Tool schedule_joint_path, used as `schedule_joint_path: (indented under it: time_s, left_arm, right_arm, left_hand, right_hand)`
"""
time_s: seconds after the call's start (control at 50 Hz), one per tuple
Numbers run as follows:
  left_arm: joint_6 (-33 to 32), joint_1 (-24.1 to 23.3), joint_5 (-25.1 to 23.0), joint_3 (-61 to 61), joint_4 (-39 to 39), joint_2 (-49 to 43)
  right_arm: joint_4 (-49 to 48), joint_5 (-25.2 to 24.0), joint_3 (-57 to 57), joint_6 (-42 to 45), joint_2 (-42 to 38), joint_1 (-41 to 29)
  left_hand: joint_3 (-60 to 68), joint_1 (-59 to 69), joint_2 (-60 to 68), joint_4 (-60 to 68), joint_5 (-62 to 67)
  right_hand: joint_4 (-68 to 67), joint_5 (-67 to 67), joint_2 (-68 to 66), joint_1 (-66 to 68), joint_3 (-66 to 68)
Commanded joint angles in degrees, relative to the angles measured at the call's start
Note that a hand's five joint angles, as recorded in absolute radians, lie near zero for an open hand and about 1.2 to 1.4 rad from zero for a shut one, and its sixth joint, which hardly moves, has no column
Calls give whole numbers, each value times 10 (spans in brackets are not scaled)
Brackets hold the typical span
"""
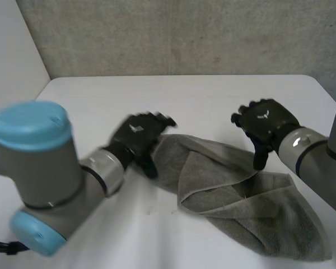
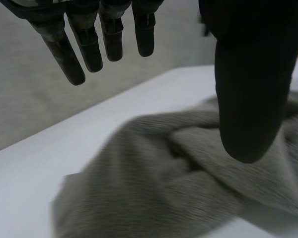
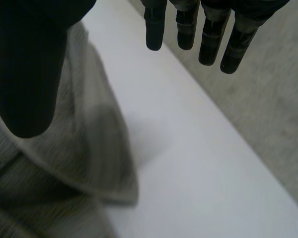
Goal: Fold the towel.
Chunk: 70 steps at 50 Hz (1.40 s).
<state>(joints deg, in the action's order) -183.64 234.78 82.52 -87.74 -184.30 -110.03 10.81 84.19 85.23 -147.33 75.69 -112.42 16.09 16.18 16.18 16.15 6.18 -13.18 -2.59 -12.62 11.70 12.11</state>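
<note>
My left hand (image 1: pixel 138 136), a black fingered hand on a grey arm with light-blue caps, hangs at the left end of the rumpled grey-green terry towel (image 1: pixel 242 197). In its wrist view the fingers (image 2: pixel 91 47) run straight and spread, the thumb (image 2: pixel 250 94) stands well apart from them, and nothing sits between them; the hand grips nothing. The thumb hangs over the cloth, while the fingers point past the towel's edge toward bare table. I cannot tell whether any part of this hand touches the cloth.

My right hand (image 1: pixel 267 124) hangs over the towel's far edge, toward its right half. Its wrist view shows the same posture: fingers (image 3: pixel 211 41) straight and apart over the bare table, thumb (image 3: pixel 28 69) wide of them over the cloth, nothing held.

The towel lies on the white table (image 1: pixel 190 94), loosely bunched and partly doubled over itself, with a folded flap across its middle. It stretches from beside the left hand toward the table's near right side. A grey concrete wall (image 1: pixel 179 33) stands behind the table.
</note>
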Motion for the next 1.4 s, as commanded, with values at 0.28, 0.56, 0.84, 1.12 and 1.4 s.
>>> schedule_joint_path:
  time_s: [0.28,0.56,0.84,1.12,1.4]
  left_arm:
    - [-309,-68,-134,-76,-54,-74]
    - [-310,-67,-126,-38,-134,-124]
    - [-314,-58,-111,13,-141,-143]
    - [-295,2,155,245,-178,-99]
    - [-250,-36,165,-43,-178,69]
  right_arm:
    - [-77,-88,287,-9,109,121]
    - [-83,-110,310,-47,77,122]
    - [-143,-123,234,-47,17,117]
    - [-338,34,-69,-50,5,5]
    - [-357,29,19,-44,5,-90]
  left_hand:
    - [99,98,98,99,99]
    - [224,223,223,223,223]
    - [639,638,638,638,638]
    - [639,638,638,638,638]
    - [639,638,638,638,638]
  right_hand:
    - [-2,-8,-8,17,13]
    - [-169,-175,-174,184,179]
    - [-668,-674,-674,683,679]
    - [-668,-674,-674,683,679]
    - [-668,-674,-674,683,679]
